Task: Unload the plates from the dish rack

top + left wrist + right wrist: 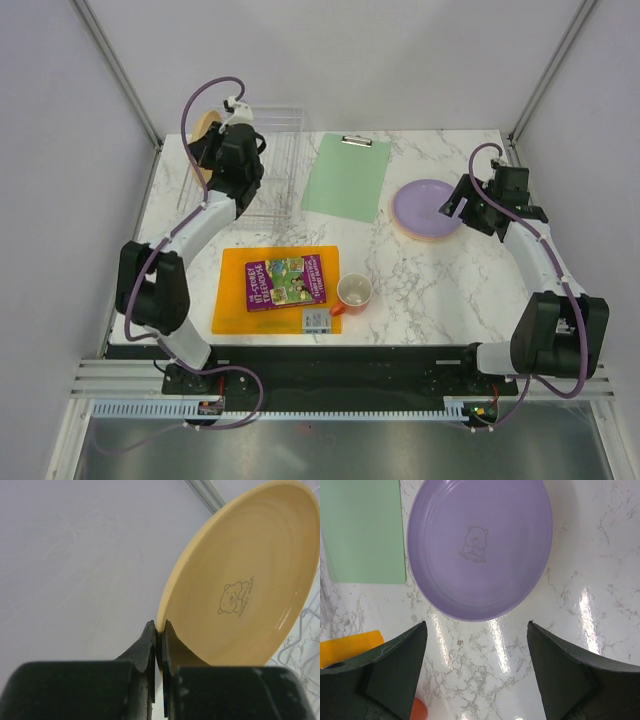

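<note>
My left gripper (pixel 159 625) is shut on the rim of a yellow-orange plate (pixel 245 590) with a bear print and holds it on edge. In the top view this plate (pixel 204 133) is at the far-left end of the clear dish rack (pixel 272 165), and my left gripper (pixel 226 128) is over it. The rack's wire slots look empty. A lilac plate (pixel 428 205) lies flat at the right, stacked on another plate whose pinkish rim (pixel 432 238) shows. My right gripper (pixel 462 206) is open and empty beside it. In the right wrist view the lilac plate (pixel 480 545) lies just beyond that gripper (pixel 476 625).
A green clipboard (pixel 347 175) lies between the rack and the stack. An orange cutting board (pixel 230 300) at the front holds a purple book (pixel 287 282) and a small box (pixel 317 320). An orange cup (pixel 354 293) stands beside it. Enclosure walls stand close behind the rack.
</note>
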Robot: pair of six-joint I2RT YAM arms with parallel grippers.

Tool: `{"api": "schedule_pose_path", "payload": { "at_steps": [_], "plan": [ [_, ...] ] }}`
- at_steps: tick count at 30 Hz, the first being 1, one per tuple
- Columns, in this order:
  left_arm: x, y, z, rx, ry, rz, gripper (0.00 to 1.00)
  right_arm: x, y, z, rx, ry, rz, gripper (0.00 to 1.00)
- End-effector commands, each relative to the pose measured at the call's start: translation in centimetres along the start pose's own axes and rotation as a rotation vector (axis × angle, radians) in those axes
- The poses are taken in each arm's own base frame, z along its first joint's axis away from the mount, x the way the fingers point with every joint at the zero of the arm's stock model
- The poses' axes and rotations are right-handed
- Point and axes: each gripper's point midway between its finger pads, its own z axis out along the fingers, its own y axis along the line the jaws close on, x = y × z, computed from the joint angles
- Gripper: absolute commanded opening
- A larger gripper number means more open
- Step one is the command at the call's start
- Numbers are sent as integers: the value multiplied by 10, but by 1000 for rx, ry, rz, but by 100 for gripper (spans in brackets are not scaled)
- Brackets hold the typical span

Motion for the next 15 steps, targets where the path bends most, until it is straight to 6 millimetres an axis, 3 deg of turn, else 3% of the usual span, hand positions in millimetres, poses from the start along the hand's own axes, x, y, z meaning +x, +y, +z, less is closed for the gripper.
{"api": "schedule_pose_path", "payload": {
  "at_steps": [1, 6, 15],
  "plan": [
    [-36, 57, -27, -19, -79, -145, 2, -24, 10, -22, 28, -100, -76, 88],
    [-46, 53, -51, 135, -80, -212, 2, -26, 23, -37, 11, -129, -106, 88],
    [-58, 28, -122, 469, -106, -352, 2, -36, 53, -67, -104, -182, -119, 89]
  ]
}}
